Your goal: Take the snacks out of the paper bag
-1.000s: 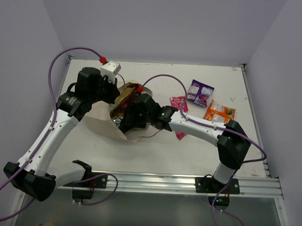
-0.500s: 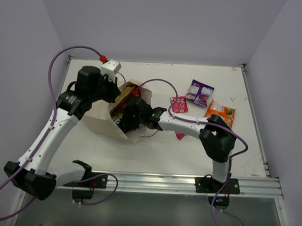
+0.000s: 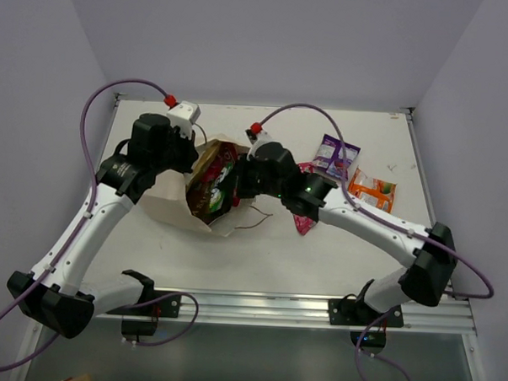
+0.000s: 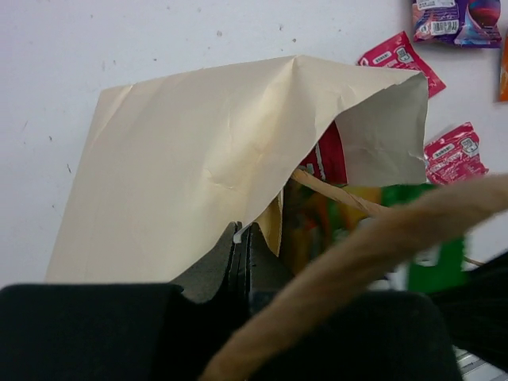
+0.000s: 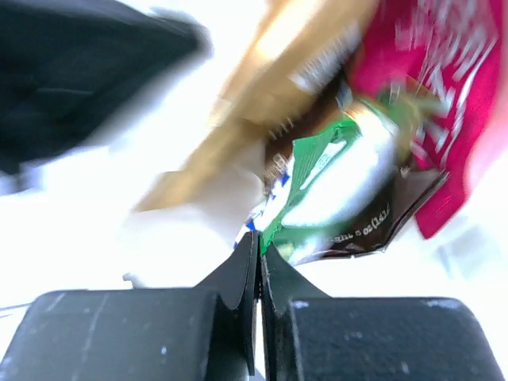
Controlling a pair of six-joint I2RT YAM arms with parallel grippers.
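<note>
The paper bag (image 3: 173, 205) lies on its side, mouth facing right. My left gripper (image 4: 242, 238) is shut on the bag's upper edge (image 4: 198, 159) and holds the mouth up; its string handle (image 4: 381, 230) crosses the left wrist view. In the mouth lie snacks: a red-pink bag (image 5: 444, 95), a dark brown bag (image 5: 373, 230) and a tan-yellow one (image 5: 270, 103). At the mouth my right gripper (image 3: 237, 183) is shut on the corner of a small green packet (image 5: 333, 175). The same green packet (image 3: 223, 187) shows from above.
Out on the table right of the bag lie a purple packet (image 3: 336, 156), an orange packet (image 3: 372, 191) and two pink packets (image 3: 304, 170) (image 3: 303, 222). The right arm's cable arcs above them. The aluminium rail (image 3: 316, 310) runs along the near edge.
My right gripper was open deep in the bag's mouth; it has shut on the green packet and drawn back up and right. The left gripper kept its hold on the bag.
</note>
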